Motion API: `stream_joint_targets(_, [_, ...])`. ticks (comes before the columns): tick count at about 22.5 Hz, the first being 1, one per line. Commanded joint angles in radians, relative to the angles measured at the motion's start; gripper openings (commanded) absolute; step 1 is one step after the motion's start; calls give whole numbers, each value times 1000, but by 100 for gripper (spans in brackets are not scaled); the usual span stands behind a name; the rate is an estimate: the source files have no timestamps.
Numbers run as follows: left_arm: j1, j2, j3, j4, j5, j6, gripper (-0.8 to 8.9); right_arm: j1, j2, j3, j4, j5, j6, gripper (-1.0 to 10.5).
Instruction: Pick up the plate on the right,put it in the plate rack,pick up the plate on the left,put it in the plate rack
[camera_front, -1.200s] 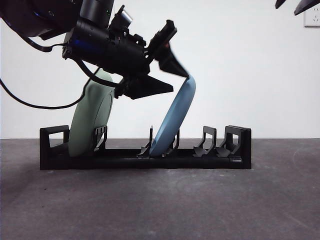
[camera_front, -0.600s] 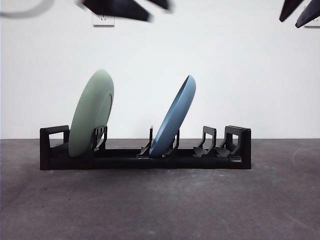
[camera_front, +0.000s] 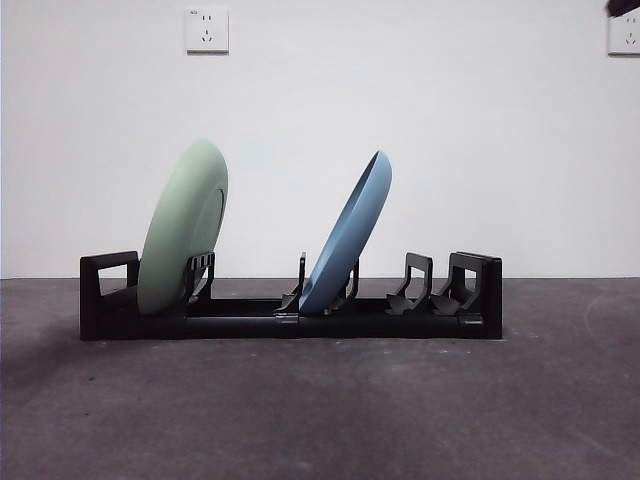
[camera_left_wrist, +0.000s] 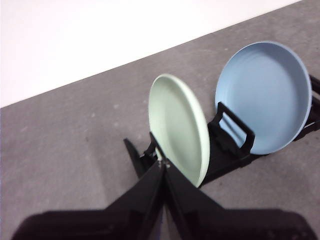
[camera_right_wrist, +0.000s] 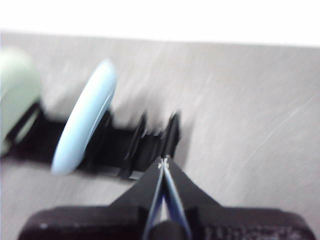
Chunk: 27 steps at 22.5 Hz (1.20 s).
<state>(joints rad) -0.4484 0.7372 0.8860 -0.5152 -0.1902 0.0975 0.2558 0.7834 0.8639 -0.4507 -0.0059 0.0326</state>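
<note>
The long black plate rack (camera_front: 290, 318) lies across the table. A pale green plate (camera_front: 183, 228) leans in its left slot and a blue plate (camera_front: 347, 236) leans in a middle slot. Both plates show from above in the left wrist view, green plate (camera_left_wrist: 179, 127) and blue plate (camera_left_wrist: 263, 95), with the rack (camera_left_wrist: 231, 140) under them. My left gripper (camera_left_wrist: 162, 165) is shut and empty, raised off the green plate. My right gripper (camera_right_wrist: 164, 162) is shut and empty, above the rack's (camera_right_wrist: 150, 140) right end; the blue plate (camera_right_wrist: 84, 117) is blurred there.
The dark grey table (camera_front: 320, 410) runs to a white wall with a socket (camera_front: 206, 29) at upper left and another socket (camera_front: 624, 33) at upper right. A black arm tip (camera_front: 622, 6) shows at the top right corner.
The arm that hung over the green plate has risen out of the front view. The other arm's tips at the top right have drawn almost out of view. Both plates stay put.
</note>
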Motion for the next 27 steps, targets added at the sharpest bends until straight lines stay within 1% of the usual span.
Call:
stream_joint_targets(1, [18,-69,-101,26,11,6,-9,2,-114,-141,61,69,23,-16])
stream_joint_targets(4, [18,-184,-226,74,16,-27,-9,2,-245,-261,81,126,43,-11])
stream_joint_targets(6, [18,-211,-245,92,45,-26,-8,2,-257,-267,52,166,74,-2])
stream_joint_targets(8, [18,-210,-244,74,40,-26,-3,2,-256,-267,50,219,73,6])
stream_joint_targets(14, [18,-208,-244,10,40,-26,-2,2,-255,-267,50,222,73,6])
stream_joint_targets(23, [18,-208,-244,4,39,-26,-3,2,-255,-267,49,222,73,6])
stream_joint_targets(24, [17,-208,-244,-5,40,-21,-3,2,-255,-267,49,222,73,6])
stream_joint_targets(25, [15,-211,-244,-8,35,19,-2,2,-255,-267,50,222,73,6])
stream_joint_targets(27, [32,-258,-249,-8,31,40,-2,2,-255,-267,49,222,73,6])
